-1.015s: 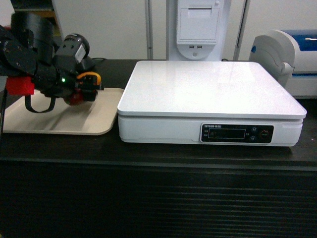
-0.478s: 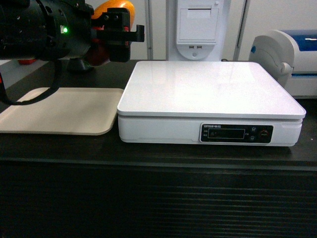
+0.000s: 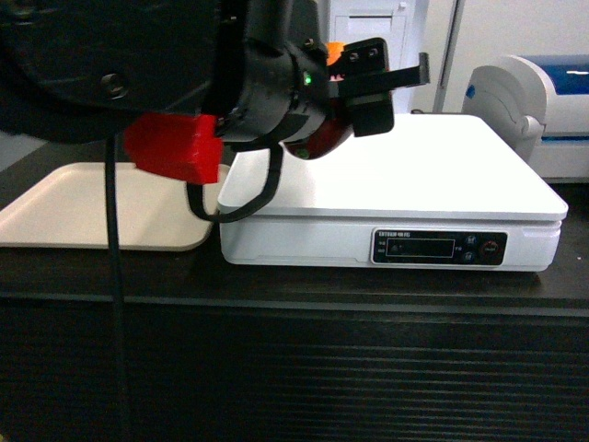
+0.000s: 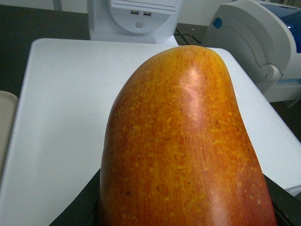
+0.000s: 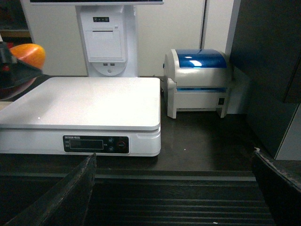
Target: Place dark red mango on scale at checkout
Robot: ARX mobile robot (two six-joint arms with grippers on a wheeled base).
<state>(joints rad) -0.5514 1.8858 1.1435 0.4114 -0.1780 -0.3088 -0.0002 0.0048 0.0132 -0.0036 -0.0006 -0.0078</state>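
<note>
The dark red mango (image 3: 317,143) hangs in my left gripper (image 3: 386,92), which is shut on it above the left front part of the scale (image 3: 433,180). In the left wrist view the mango (image 4: 188,141) fills the frame, glossy red-orange, with the scale's white platform (image 4: 61,117) below it. The scale (image 5: 84,103) stands on the black checkout (image 3: 294,368) with its ribbed front. My right gripper (image 5: 174,188) is open and holds nothing, low in front of the checkout, right of the scale. From there the mango (image 5: 28,54) shows at the left edge.
A beige tray (image 3: 92,212) lies on the counter left of the scale. A white and blue label printer (image 5: 200,80) stands right of it, and a white receipt terminal (image 5: 106,42) behind it. My left arm hides much of the head view's upper left.
My left gripper has lifted the mango off the beige tray and carried it rightward, from above the tray to above the scale's left side.
</note>
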